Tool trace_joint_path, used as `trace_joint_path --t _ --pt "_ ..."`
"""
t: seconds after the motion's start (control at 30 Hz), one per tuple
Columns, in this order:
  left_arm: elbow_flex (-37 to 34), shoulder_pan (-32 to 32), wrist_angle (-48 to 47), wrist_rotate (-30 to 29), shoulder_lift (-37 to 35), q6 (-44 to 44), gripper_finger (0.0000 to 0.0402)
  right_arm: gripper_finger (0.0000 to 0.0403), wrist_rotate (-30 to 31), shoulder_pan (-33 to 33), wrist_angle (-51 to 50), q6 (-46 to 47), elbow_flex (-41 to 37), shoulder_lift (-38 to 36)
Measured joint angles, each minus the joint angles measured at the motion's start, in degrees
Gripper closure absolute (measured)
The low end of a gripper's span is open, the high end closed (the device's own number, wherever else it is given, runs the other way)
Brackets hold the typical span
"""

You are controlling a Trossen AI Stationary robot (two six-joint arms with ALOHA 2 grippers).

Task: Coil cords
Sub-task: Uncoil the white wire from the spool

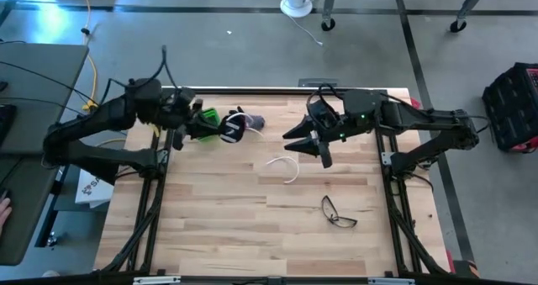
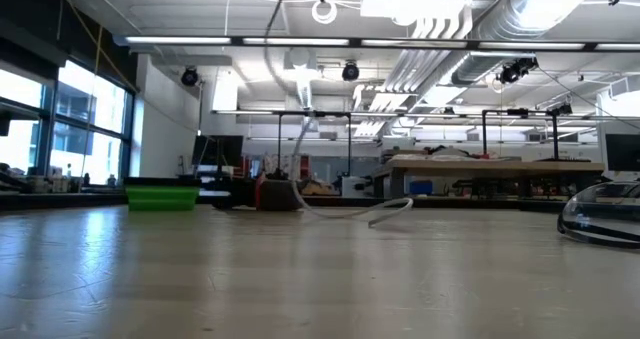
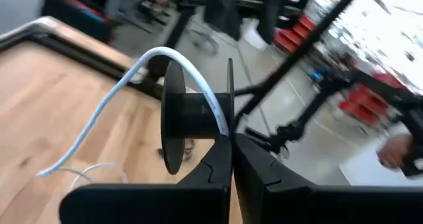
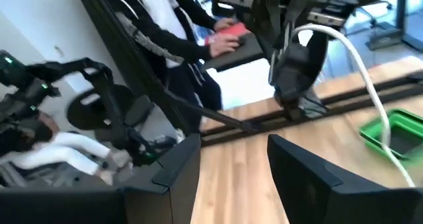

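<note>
In the high view the left pincer (image 1: 220, 127) sits at the upper left-centre of the frame, over the far part of the wooden table (image 1: 210, 226), its fingers together and clamped on the small black reel (image 1: 233, 129) with its white mark. The left wrist view shows this closely: the reel (image 3: 192, 115) stands just past the two dark fingers (image 3: 211, 164), which meet at the rim of one of its flanges, and the white cord (image 3: 125, 85) arches over the reel and trails down to the table. Seen from above, the cord (image 1: 286, 166) leaves the reel and ends in a loose curl on the table near the frame's centre. The right pincer (image 1: 319, 147) hangs just right of that curl, its fingers apart and holding nothing; in the right wrist view the gap between its fingers (image 4: 178, 164) opens toward the reel (image 4: 301, 65) and cord farther off. A green bin (image 1: 207, 118) lies just beside the left pincer. A pair of glasses (image 1: 338, 213) rests on the table at lower right of centre, well apart from the cord. A person (image 4: 178, 26) stands beyond the table in the right wrist view.
</note>
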Motion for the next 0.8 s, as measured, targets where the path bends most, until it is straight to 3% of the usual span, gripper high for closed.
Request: trace_joint_path --t 0.27,0.43,0.6,0.8 --pt "-15.5 -2.4 10.5 -14.8 -7.2 -4.2 0.0401 0.0231 10.7 -2.5 -7.3 -2.8 0.0 -0.4" --pt "-25.2 -4.6 18.4 -17.4 -8.4 -9.8 0.0401 0.0231 15.0 -2.4 -12.2 -3.5 0.0 -0.1" --pt "-30.6 -6.5 23.6 -20.6 -8.1 -13.0 0.0401 0.0231 19.6 -2.4 -17.9 -3.0 0.0 -0.1" --pt "-31.4 -7.7 17.0 -21.0 -8.1 -9.9 0.0401 0.0231 23.2 -2.4 -23.4 -2.7 0.0 1.5"
